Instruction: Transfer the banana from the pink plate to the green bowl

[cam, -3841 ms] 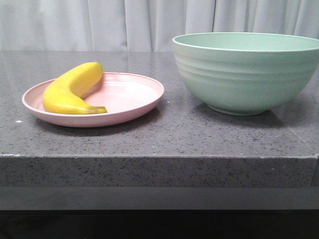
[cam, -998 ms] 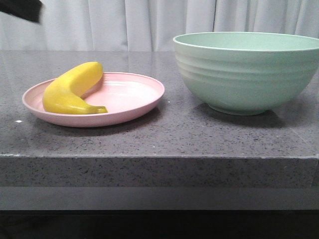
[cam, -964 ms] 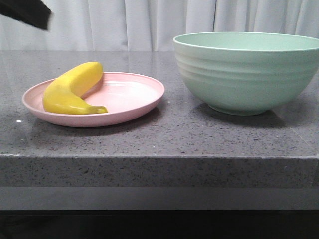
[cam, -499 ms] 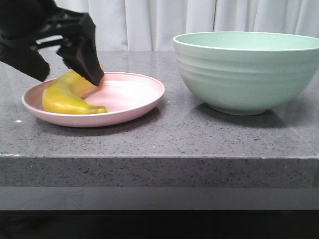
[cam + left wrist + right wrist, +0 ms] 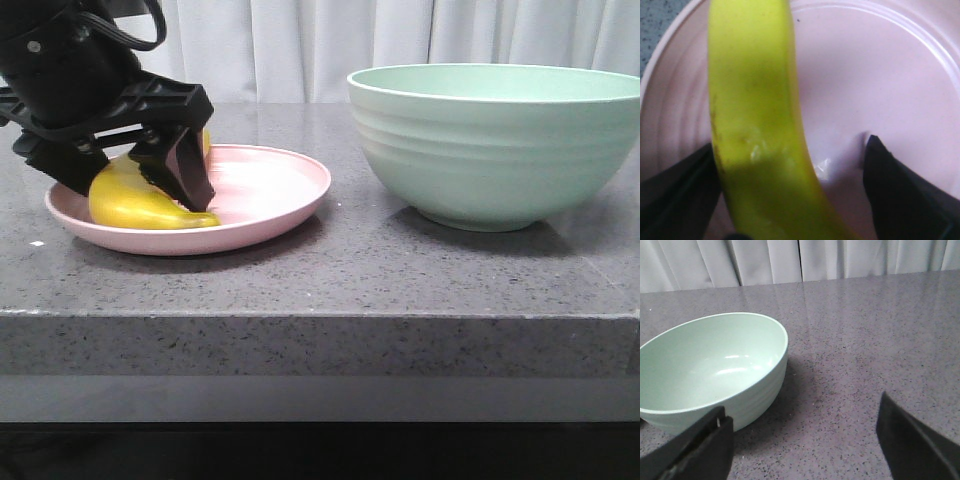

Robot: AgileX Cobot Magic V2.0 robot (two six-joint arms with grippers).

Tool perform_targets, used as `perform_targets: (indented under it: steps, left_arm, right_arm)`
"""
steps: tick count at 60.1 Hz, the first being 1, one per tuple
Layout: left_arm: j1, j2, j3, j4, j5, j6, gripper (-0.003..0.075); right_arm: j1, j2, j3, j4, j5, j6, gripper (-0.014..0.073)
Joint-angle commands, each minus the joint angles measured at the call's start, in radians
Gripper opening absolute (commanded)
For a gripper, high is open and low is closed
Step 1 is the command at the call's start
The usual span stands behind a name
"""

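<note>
The yellow banana point(image 5: 125, 200) lies on the left half of the pink plate point(image 5: 270, 190). My left gripper point(image 5: 135, 182) is down on the plate, open, with one black finger on each side of the banana. In the left wrist view the banana point(image 5: 755, 125) runs between the fingers point(image 5: 900, 195). One finger is close against it and the other stands well apart over the bare plate point(image 5: 865, 75). The green bowl point(image 5: 490, 150) stands to the right, empty as far as the right wrist view point(image 5: 710, 360) shows. My right gripper point(image 5: 800, 440) is open over the bare counter beside the bowl.
The grey speckled counter point(image 5: 340, 270) has its front edge close below the plate and bowl. A white curtain point(image 5: 300, 40) hangs behind. A gap of counter separates plate and bowl.
My left arm came in from the upper left and dropped onto the plate, so its open fingers now straddle the banana. Banana, plate and bowl have not moved.
</note>
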Motion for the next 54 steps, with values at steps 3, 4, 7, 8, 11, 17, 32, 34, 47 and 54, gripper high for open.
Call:
perform_targets:
  steps: [3,4,7,8,11,17,32,34,47,54]
  left_arm:
    - [-0.008,-0.034,-0.032,-0.007,-0.066,-0.011,0.0409]
    - [-0.008,-0.034,-0.032,-0.007,-0.068,-0.011,0.0395]
    - [-0.008,-0.034,-0.032,-0.007,-0.085,-0.011,0.0349]
    - [-0.008,-0.034,-0.032,-0.007,-0.09,-0.011,0.0337]
    - [-0.008,-0.034,-0.032,-0.007,-0.107,-0.011,0.0297]
    - [-0.008,-0.034,-0.032,-0.007,-0.154,-0.011,0.0242]
    - [-0.008,-0.058,-0.133,-0.001,-0.178,-0.011,0.0206]
    - [-0.011,-0.072,-0.154,-0.001,-0.161,-0.011,0.0206]
    - [-0.102,-0.183,-0.246,-0.001,-0.112,-0.007,0.0206]
    - [-0.182,-0.228,-0.248,-0.001,-0.105,-0.007,0.0206]
  right_arm:
    - [-0.006,0.015,-0.036,-0.008,-0.089,-0.012,0.06]
    - [-0.006,0.015,-0.036,-0.008,-0.089,-0.012,0.06]
    - [-0.006,0.015,-0.036,-0.008,-0.09,-0.012,0.06]
    - [-0.006,0.015,-0.036,-0.008,-0.09,-0.012,0.06]
    - [-0.006,0.015,-0.036,-0.008,-0.09,-0.012,0.06]
    - [-0.006,0.015,-0.036,-0.008,-0.09,-0.012,0.06]
    - [-0.006,0.015,-0.036,0.003,-0.09,-0.012,0.06]
    - [-0.006,0.015,-0.036,0.014,-0.09,-0.012,0.06]
    - [-0.005,0.068,-0.077,0.26,-0.084,-0.012,0.06]
    - [-0.002,0.153,-0.132,0.474,-0.06,-0.012,0.06]
